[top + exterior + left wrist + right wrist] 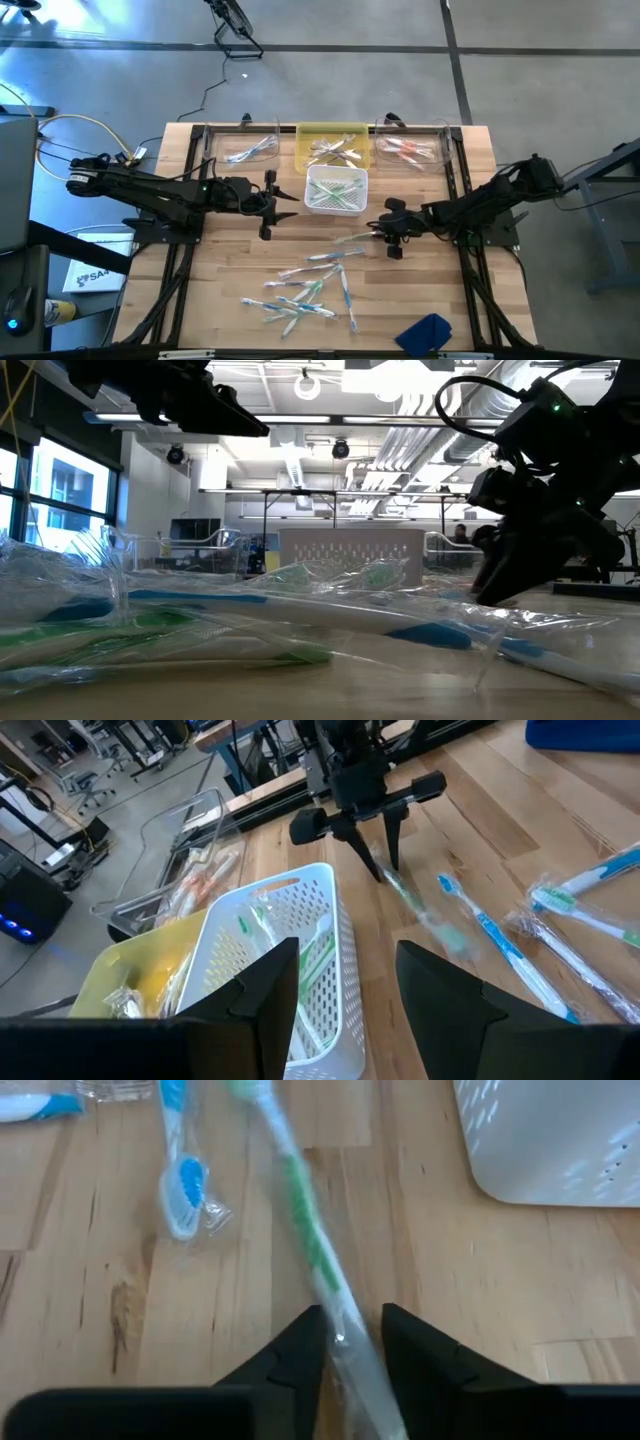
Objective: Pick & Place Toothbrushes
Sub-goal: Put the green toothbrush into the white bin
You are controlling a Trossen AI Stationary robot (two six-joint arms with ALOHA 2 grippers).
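Note:
A green toothbrush [300, 1200] in a clear wrapper lies on the wooden table [420, 290], just right of the middle. My right gripper [350, 1335] slants down over its handle, closing, one finger on each side. Several more toothbrushes [305, 285] lie scattered toward the near edge. The white basket [336, 190] holds green ones. My left gripper [345, 1000] hovers open and empty to the left of the basket. My right gripper has its two fingers [300, 1350] on either side of the green toothbrush's handle [338, 1315], slanting down from the table's right. The fingers lie across the brush. Whether the pads touch it I cannot tell. The toothbrush lies flat on the table.
A yellow bin [332, 147] stands behind the basket, with a clear bin to its left [245, 150] and another to its right [410, 150], each with toothbrushes inside. A blue cloth [425, 333] lies at the near right corner. A blue toothbrush [182, 1180] lies beside the green one.

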